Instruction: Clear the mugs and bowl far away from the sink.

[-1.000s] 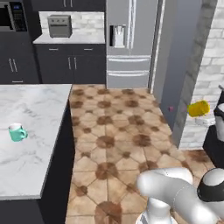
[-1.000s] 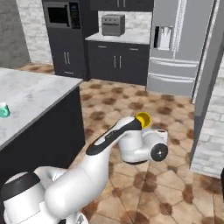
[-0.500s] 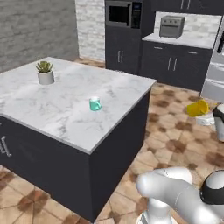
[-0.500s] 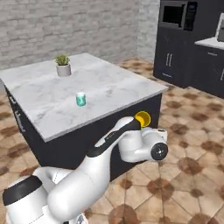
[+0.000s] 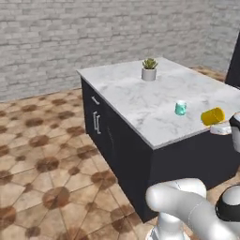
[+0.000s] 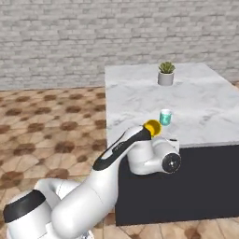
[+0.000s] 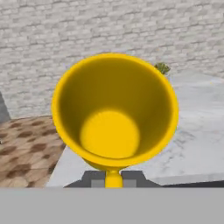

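Note:
My gripper (image 7: 113, 179) is shut on the yellow mug (image 7: 114, 111), holding it by the handle between the two dark fingers (image 7: 94, 177). The mug lies on its side with its empty mouth facing the hand camera. In the base views the yellow mug (image 5: 212, 116) (image 6: 152, 127) hangs at the near edge of the marble island, just in front of the teal mug (image 5: 180, 108) (image 6: 165, 116), which stands upright on the top. The bowl and the sink are out of view.
The dark island with its white marble top (image 5: 136, 96) (image 6: 140, 88) has drawer handles on its left side. A white pot with a succulent (image 5: 149, 70) (image 6: 165, 73) stands at its far end. A grey brick wall runs behind, with tiled floor (image 5: 42, 154) to the left.
The base has swung round: fridge and cabinets have left the picture, and the island and brick wall have come in. The yellow mug has stayed in the shut gripper.

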